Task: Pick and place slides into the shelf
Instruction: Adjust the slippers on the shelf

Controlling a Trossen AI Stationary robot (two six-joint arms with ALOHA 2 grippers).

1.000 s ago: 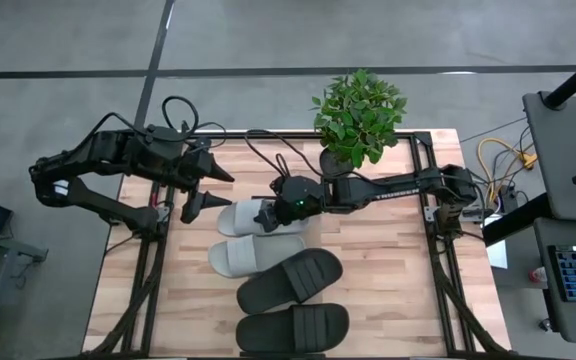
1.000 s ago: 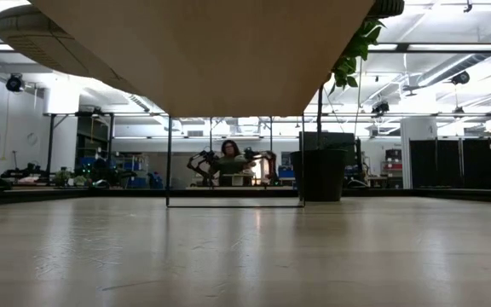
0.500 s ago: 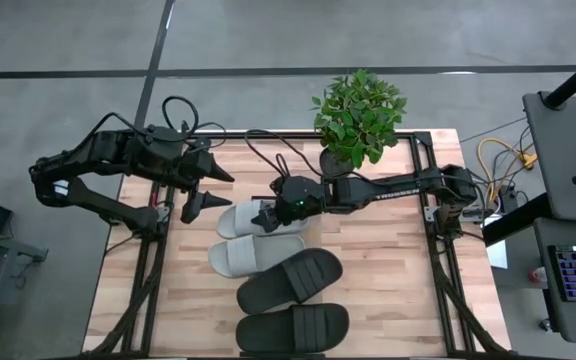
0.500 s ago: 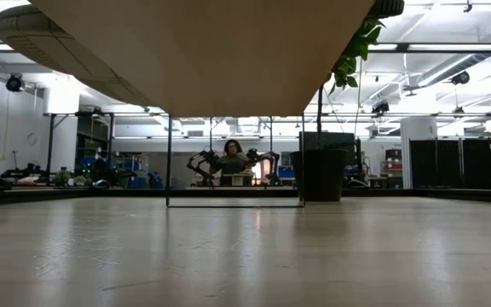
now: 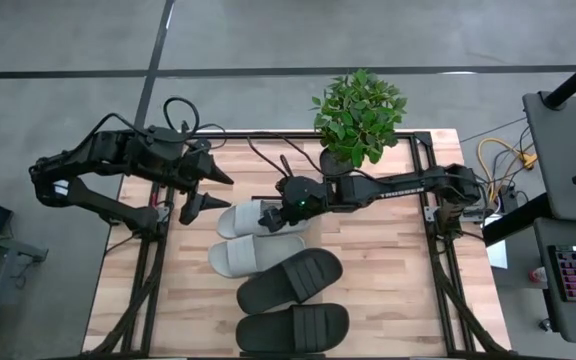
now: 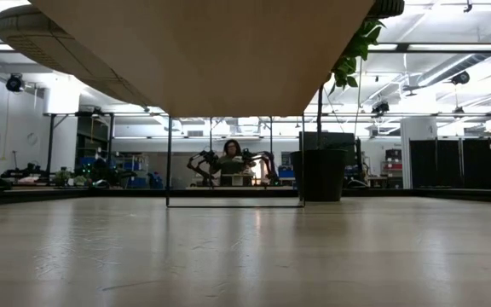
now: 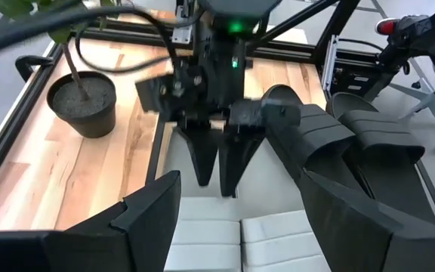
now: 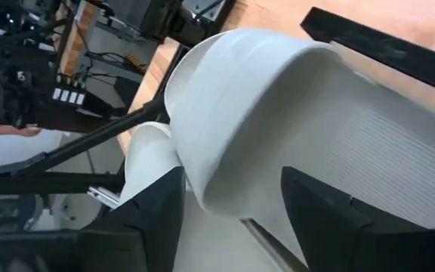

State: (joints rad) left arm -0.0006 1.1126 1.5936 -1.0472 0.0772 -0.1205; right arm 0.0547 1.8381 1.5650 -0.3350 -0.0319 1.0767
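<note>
The left pincer (image 5: pixel 200 190) hovers at the desk's (image 5: pixel 388 280) left edge, fingers spread apart, holding nothing, just beside the nearer grey slide (image 5: pixel 253 217). To its right, the right pincer (image 5: pixel 268 215) sits low over that same slide; its fingers (image 8: pixel 153 219) are apart with the pale strap (image 8: pixel 240 113) between them, now opening after being closed. The second grey slide (image 5: pixel 243 258) lies next to it, and the black pair (image 5: pixel 290 280) nearer the front. A potted plant (image 5: pixel 358 115) stands at the far edge.

The risk I see: the pincer closing on the strap's rounded edge could let it slip out on lifting, or drag the slide into its neighbour, which lies touching or nearly so.

The right wrist view shows the strap between the fingers, which the high view hides under the arm. Only the low view shows the shelf's (image 6: pixel 211 51) pale underside overhead and a person (image 6: pixel 231 158) far behind; a pale slide's sole shows there at the upper left.
</note>
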